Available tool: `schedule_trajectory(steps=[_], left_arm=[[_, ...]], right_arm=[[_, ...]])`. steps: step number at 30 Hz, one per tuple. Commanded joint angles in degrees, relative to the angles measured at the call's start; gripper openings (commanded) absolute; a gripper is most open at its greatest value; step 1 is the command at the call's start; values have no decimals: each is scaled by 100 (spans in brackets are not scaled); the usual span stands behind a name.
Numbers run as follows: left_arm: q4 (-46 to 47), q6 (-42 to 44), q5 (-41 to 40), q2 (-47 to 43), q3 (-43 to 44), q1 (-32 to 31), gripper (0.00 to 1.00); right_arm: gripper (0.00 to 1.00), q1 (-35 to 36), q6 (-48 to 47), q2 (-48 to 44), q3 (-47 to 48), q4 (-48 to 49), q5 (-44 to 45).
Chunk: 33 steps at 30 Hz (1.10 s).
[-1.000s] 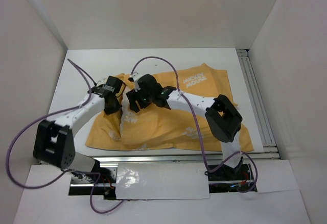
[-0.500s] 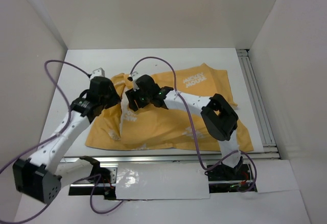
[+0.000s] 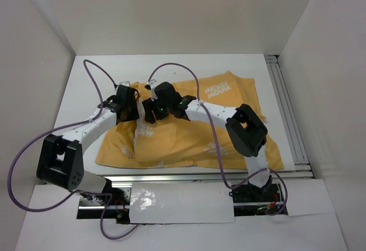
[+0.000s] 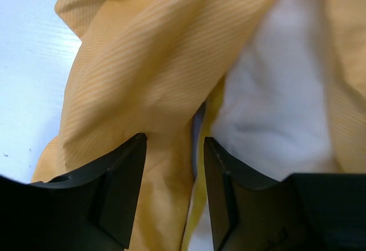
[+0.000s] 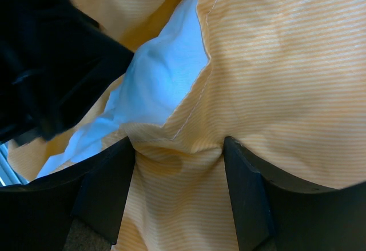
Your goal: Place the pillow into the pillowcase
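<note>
The pillowcase [image 3: 189,131] lies spread on the table, orange-yellow side out, with white "Mickey Mouse" lettering near its far edge. The white pillow [image 3: 141,134] shows only at the case's left mouth. My left gripper [image 3: 130,109] hovers over that mouth. Its jaws [image 4: 174,139] stand open above the orange fabric [image 4: 131,74] and a yellowish seam, with the pillow [image 4: 274,96] to their right. My right gripper [image 3: 150,114] sits just right of it. It [image 5: 178,142] is part open around a puckered bunch of the pillowcase [image 5: 274,62], next to the bare pillow [image 5: 163,74].
White walls enclose the table on three sides. An aluminium rail [image 3: 286,108] runs along the right edge and another [image 3: 200,176] along the front. Purple cables [image 3: 177,68] arch over the arms. In the right wrist view, the left arm [image 5: 51,74] looms dark at upper left.
My left arm swung out to the left, then came back to the case's mouth, and its jaws have gone from shut to open. The right gripper has barely moved.
</note>
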Motion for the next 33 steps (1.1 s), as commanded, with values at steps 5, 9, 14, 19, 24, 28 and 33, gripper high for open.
schedule_trajectory(steps=[5,9,14,19,24,28,33], left_arm=[[207,-192,-560,726,308,67,52],[145,-412,-770,991,484,67,18],[-101,-440,-745,790,660,67,0],[-5,-194,-97,-551,380,14,0],[285,27,1011,-1906,141,14,0],[620,185,2110,-2427,141,-91,0],[620,62,2894,-2306,326,-144,0]], right_arm=[[69,-113,10,60,126,-45,-249],[69,-113,10,112,126,-107,-249],[69,-166,10,288,248,-168,-249],[61,-166,10,402,459,-116,-372],[51,-166,63,569,627,165,-486],[37,-166,124,789,969,218,-645],[34,-166,343,789,1022,789,-899]])
